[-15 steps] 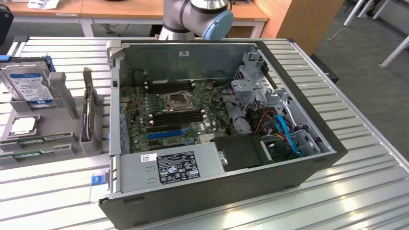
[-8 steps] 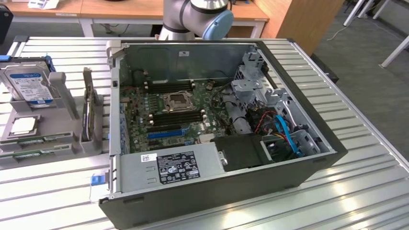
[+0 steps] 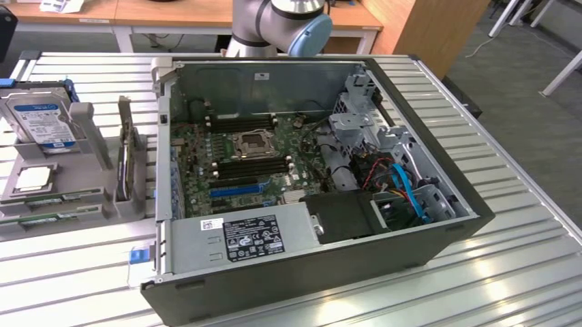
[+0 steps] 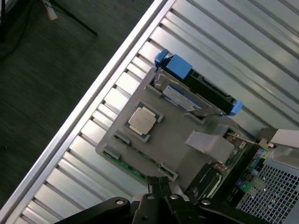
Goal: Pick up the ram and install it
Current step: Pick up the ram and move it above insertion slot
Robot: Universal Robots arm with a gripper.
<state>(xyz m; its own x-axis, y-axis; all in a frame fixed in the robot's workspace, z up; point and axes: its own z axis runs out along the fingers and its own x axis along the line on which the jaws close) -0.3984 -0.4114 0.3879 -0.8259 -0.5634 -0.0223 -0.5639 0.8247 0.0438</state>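
The ram [image 3: 48, 219] is a thin green stick lying along the front edge of a grey parts holder [image 3: 54, 180], at the exterior view's left of the open computer case [image 3: 309, 184]. A second green stick [image 3: 56, 198] lies just behind it. In the wrist view the ram's green edge [image 4: 125, 166] runs along the holder's rim [image 4: 173, 135]. My gripper [image 4: 159, 184] hovers above that rim with its black fingers pressed together, holding nothing. Black memory slots [image 3: 255, 167] lie on the motherboard beside the processor socket [image 3: 250, 143].
The holder also carries a hard drive [image 3: 41, 122] in blue brackets [image 4: 174, 65], a loose processor [image 4: 142, 120] and an upright dark expansion card [image 3: 127, 160]. The slatted metal table's edge [image 4: 93, 100] borders dark floor. The arm's base [image 3: 272, 24] stands behind the case.
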